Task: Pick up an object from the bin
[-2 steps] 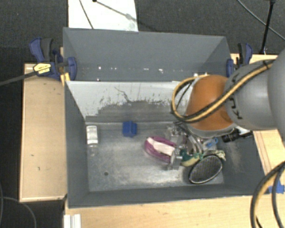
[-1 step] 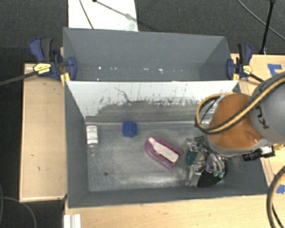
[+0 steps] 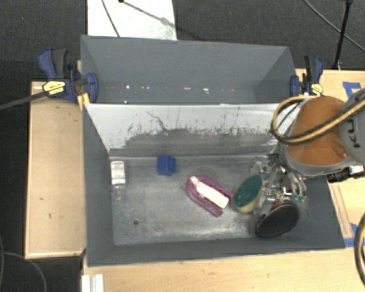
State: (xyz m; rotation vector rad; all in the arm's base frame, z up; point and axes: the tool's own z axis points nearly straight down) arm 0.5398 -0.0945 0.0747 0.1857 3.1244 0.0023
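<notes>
My gripper (image 3: 272, 185) is low in the bin's right part, just right of an oval green sponge with a yellow underside (image 3: 247, 193), and appears to touch its edge. A black round disc-like thing (image 3: 275, 220) lies directly below the gripper, by the bin's front right corner. Left of the sponge a pink and purple bottle with a white label (image 3: 207, 194) lies on its side on the bin floor. The view does not let me see whether anything is gripped.
A small blue block (image 3: 165, 165) sits near the back of the floor, left of centre. A clear, whitish small container (image 3: 117, 174) lies by the left wall. The arm's orange cover and cables hang over the bin's right wall.
</notes>
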